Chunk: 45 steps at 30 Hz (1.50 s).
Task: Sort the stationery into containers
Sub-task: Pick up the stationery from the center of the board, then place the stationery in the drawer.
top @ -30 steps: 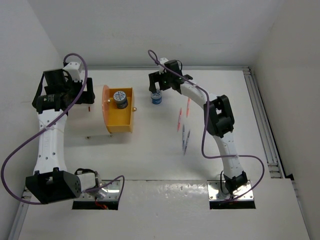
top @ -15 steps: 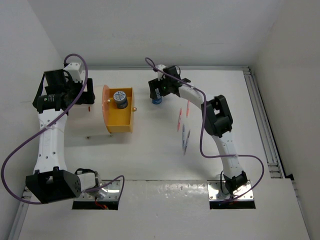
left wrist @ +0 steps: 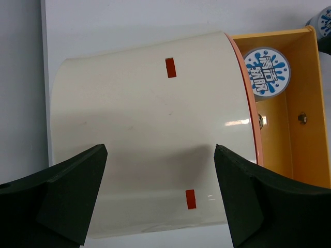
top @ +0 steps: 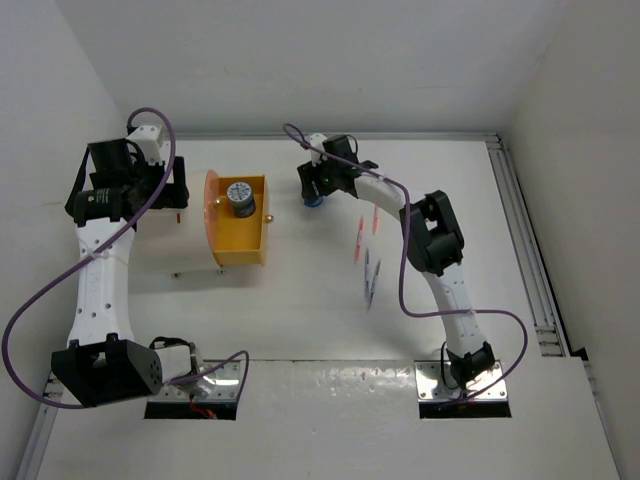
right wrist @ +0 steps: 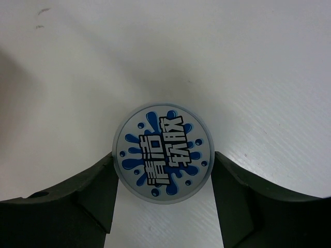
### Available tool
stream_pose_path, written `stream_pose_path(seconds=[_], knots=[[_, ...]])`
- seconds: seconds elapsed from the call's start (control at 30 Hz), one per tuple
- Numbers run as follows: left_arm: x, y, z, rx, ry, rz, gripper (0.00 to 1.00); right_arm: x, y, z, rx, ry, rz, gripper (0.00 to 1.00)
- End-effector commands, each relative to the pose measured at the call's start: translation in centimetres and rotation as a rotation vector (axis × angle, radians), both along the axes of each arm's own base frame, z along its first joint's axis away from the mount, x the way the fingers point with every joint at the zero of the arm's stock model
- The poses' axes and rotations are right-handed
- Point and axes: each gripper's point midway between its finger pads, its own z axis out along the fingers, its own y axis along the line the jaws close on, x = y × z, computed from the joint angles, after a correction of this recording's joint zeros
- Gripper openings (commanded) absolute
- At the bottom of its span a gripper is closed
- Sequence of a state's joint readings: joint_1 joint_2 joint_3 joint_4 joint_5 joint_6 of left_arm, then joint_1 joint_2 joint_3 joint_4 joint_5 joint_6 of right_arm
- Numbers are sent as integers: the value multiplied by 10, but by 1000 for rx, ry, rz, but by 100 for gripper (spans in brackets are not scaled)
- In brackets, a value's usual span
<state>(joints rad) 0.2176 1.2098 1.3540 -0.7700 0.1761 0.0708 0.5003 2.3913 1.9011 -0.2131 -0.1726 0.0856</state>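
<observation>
Small round blue-and-white patterned roll (right wrist: pixel 163 153) sat flat on the white table (right wrist: pixel 248 62), centred between the right gripper (right wrist: pixel 163 168) fingers. The half-closed pads seemed to touch both its sides. Round, so no long axis. Orange rectangular drawer (top: pixel 245 242) lay nearby on its left.

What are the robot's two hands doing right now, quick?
Left gripper: open, holding nothing, above the cream cabinet.
Right gripper: closed on the blue-and-white roll on the table.

White table (top: pixel 300 310), metal rail (top: pixel 528 260), white walls (top: pixel 300 60)
</observation>
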Motion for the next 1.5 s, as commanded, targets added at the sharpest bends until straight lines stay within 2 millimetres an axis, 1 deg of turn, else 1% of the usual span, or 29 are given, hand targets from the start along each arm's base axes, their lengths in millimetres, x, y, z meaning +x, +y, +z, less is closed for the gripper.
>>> stream_pose_path(seconds=[0.0, 0.03, 0.07, 0.1, 0.13, 0.17, 0.2, 0.23, 0.3, 0.33, 0.37, 0.4, 0.47, 0.5, 0.53, 0.57, 0.6, 0.67, 0.7, 0.73, 0.8, 0.83, 0.97, 1.03, 1.27, 1.3, 1.4, 1.43, 1.47], knots=[[2, 5, 6, 10, -22, 9, 91, 0, 12, 30, 21, -88, 50, 25], [2, 5, 7, 12, -24, 9, 92, 0, 12, 35, 24, -98, 55, 20], [2, 6, 10, 17, -29, 12, 91, -4, 9, 34, 20, -93, 57, 11], [2, 6, 10, 19, -30, 11, 91, -11, 7, 44, 25, -105, 68, 8], [1, 6, 11, 19, -34, 8, 91, -9, 8, 65, 45, -145, 69, 3], [1, 6, 11, 21, -34, 9, 92, -17, 2, 63, 40, -141, 70, 0], [1, 6, 13, 20, -37, 7, 92, -19, 1, 94, 71, -198, 73, 0], [2, 5, 12, 16, -36, 4, 91, -29, -4, 93, 70, -189, 79, 0], [3, 5, 14, 15, -46, 3, 91, -38, -7, 115, 97, -217, 93, 0], [4, 4, 12, 9, -42, -3, 92, -48, -10, 136, 116, -240, 105, 0], [3, 3, 13, 8, -46, -6, 91, -53, -12, 147, 128, -250, 116, 0], [4, 3, 14, 7, -49, -8, 91, -64, -13, 171, 158, -279, 136, 0], [2, 3, 10, 3, -37, -6, 91, -78, -11, 192, 188, -288, 162, 0], [2, 3, 9, 2, -38, -9, 92, -84, -9, 201, 205, -289, 176, 0], [2, 2, 8, 1, -36, -10, 91, -95, -4, 223, 240, -308, 213, 0], [1, 3, 6, -3, -33, -7, 91, -106, 3, 228, 253, -294, 237, 0], [1, 2, 7, -3, -35, -10, 92, -112, 9, 242, 273, -309, 257, 0], [0, 1, 6, -9, -33, -8, 91, -135, 29, 258, 313, -301, 314, 0], [0, 1, 8, -10, -39, -11, 91, -142, 36, 270, 337, -310, 332, 0], [0, 0, 9, -11, -44, -13, 91, -156, 50, 275, 357, -300, 373, 0], [0, 0, 11, -14, -45, -12, 92, -171, 65, 286, 388, -291, 410, 0], [1, -1, 11, -14, -45, -15, 92, -186, 79, 287, 400, -280, 452, 0], [2, -2, 14, -23, -51, -16, 92, -210, 111, 278, 410, -260, 531, 0], [3, -3, 11, -28, -44, -19, 92, -217, 124, 265, 397, -244, 562, 0], [2, -2, 3, -28, -26, -20, 92, -213, 153, 240, 383, -240, 588, 0], [2, -3, 2, -29, -26, -23, 92, -212, 157, 231, 375, -229, 587, 0], [0, -3, 0, -30, -20, -20, 92, -204, 164, 228, 375, -247, 576, 0], [0, -2, 0, -29, -21, -19, 92, -202, 167, 222, 372, -245, 576, 0], [-1, -2, 0, -26, -20, -19, 92, -199, 170, 224, 375, -254, 574, 0]])
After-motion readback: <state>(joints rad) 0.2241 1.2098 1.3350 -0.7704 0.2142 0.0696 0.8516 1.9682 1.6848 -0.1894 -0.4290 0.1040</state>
